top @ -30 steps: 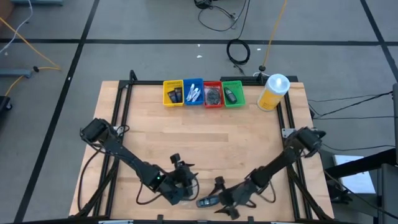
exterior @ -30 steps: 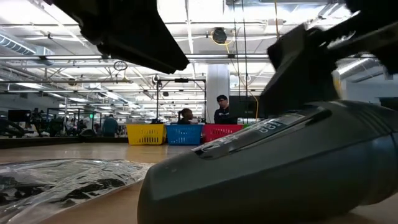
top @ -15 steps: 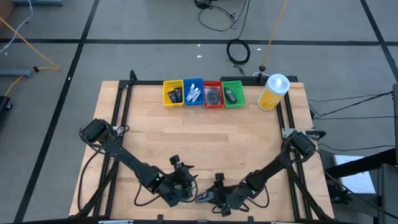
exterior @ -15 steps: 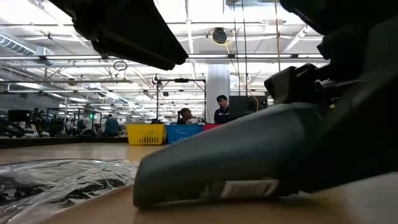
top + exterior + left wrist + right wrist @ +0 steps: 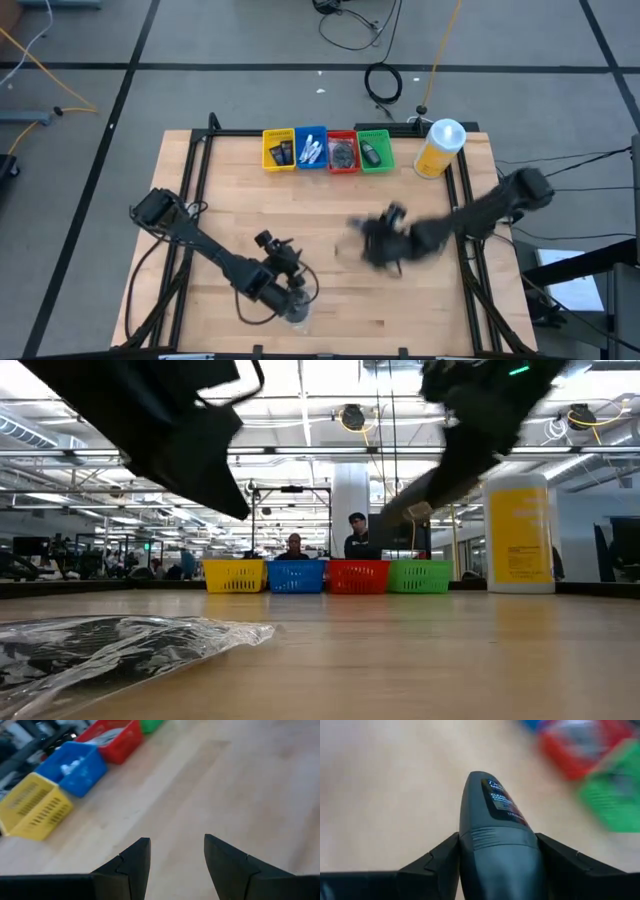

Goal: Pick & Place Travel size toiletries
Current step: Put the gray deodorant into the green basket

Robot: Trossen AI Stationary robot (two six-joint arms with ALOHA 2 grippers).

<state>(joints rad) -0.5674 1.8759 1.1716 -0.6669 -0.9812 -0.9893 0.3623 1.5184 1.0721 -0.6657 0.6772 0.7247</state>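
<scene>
Right hand [image 5: 495, 850] is gripping a dark bottle [image 5: 495, 825], hovering right of centre in the high view, below the green tray [image 5: 375, 150]. Left hand [image 5: 175, 852] is gaping open at lower centre, over a clear packet [image 5: 110, 650] on the table [image 5: 230, 210].

Bare table [image 5: 330, 205] lies open before the four trays [image 5: 328, 150].

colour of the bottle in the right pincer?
Dark grey, with a small dark printed label; the bottle sits clamped in the right pincer. Right wrist view shows it best.
</scene>
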